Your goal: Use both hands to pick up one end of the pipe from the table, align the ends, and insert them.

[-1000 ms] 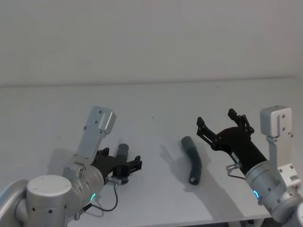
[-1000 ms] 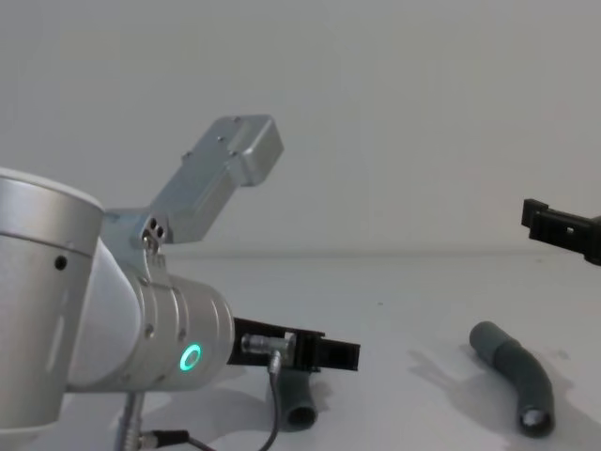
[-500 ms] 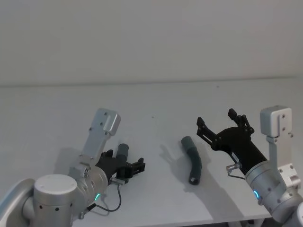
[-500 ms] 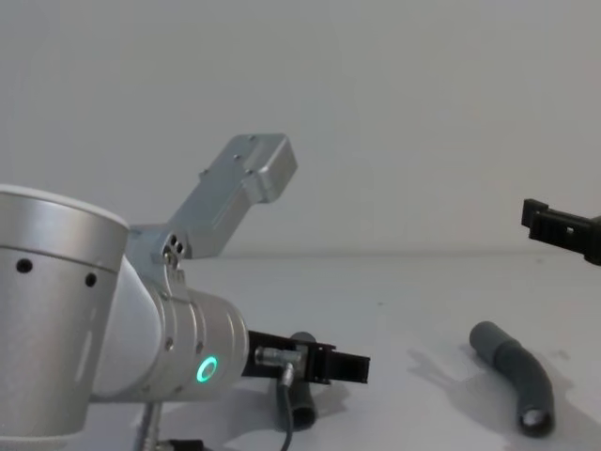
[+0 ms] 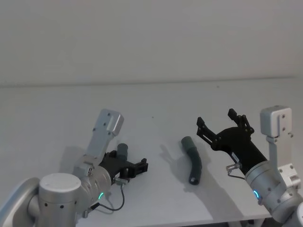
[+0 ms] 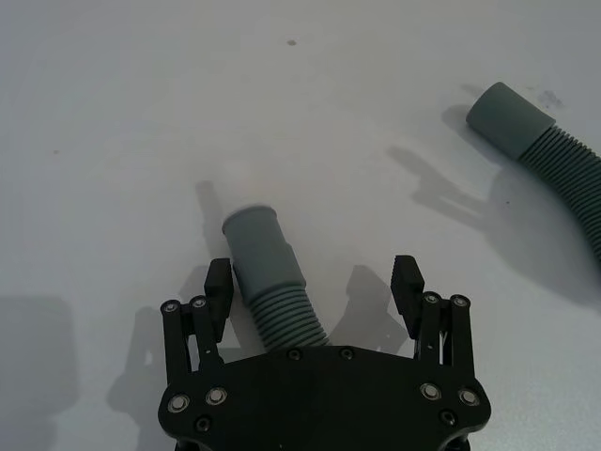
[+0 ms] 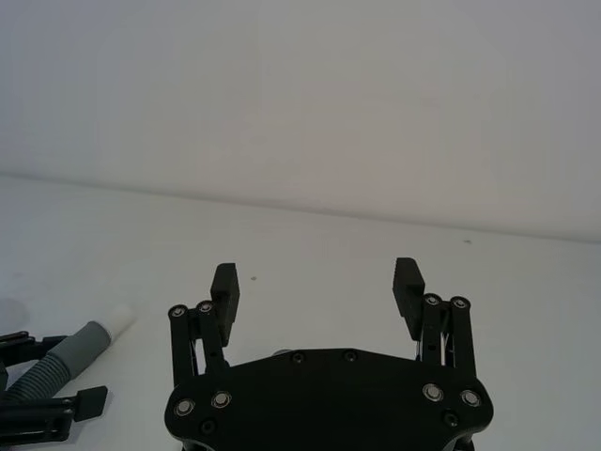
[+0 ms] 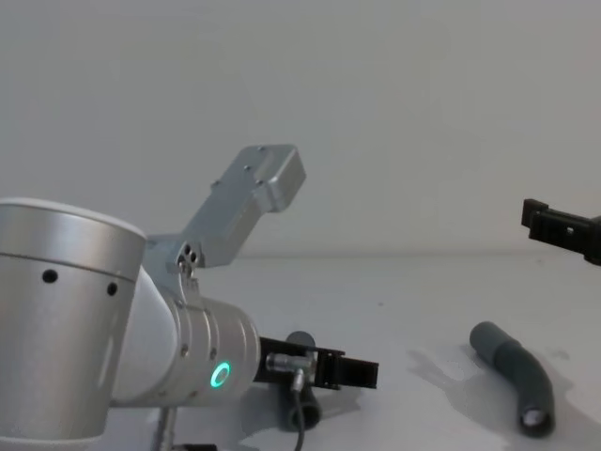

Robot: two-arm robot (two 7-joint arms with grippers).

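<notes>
Your left gripper (image 5: 129, 161) is low over the surface (image 5: 57, 109) at the near left, and its fingers (image 6: 219, 274) are spread wide on either side of the left piece (image 6: 272, 282) without closing on it. From the left wrist you can see that this piece lies flat between the fingers, much closer to one of them than to the other; whether it touches that finger you cannot tell. Its smooth cuff points away from the palm and its ribbed part runs back under the gripper body. The right wrist view shows the same piece (image 7: 80, 346) ending in a plain grey cuff (image 7: 118, 321). The right piece (image 5: 193, 163) lies by itself on the surface near the middle, well apart from the left piece, curved, with one cuff toward the far side and its open end toward the robot; nothing is touching it. Your right gripper (image 5: 216, 120) hangs in the air to the right of that piece, clear of the surface, with its fingers (image 7: 225, 282) wide open and nothing between them, pointing forward and toward the middle of the surface
</notes>
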